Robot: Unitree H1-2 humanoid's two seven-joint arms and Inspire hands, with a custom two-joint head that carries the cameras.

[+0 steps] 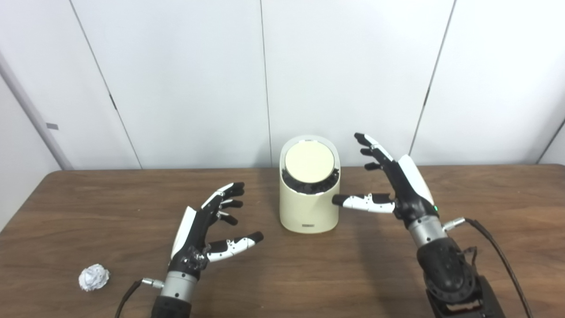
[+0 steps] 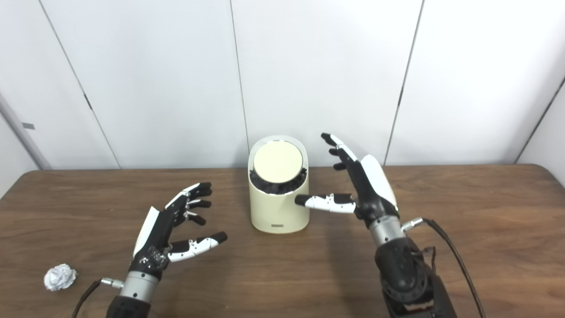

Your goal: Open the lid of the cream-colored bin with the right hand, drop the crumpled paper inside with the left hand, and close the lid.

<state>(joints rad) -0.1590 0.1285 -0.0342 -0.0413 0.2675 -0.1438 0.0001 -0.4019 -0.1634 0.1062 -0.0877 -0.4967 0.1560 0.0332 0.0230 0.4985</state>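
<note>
The bin stands mid-table near the far edge, lid closed. The right hand is beside it and the left hand hovers, both with fingers spread and empty. The paper lies near the front left corner.

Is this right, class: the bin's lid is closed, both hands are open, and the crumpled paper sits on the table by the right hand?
One error: the crumpled paper lies near the left hand, not the right hand, as the left eye view shows. The bin has its lid closed and both hands are open.
</note>
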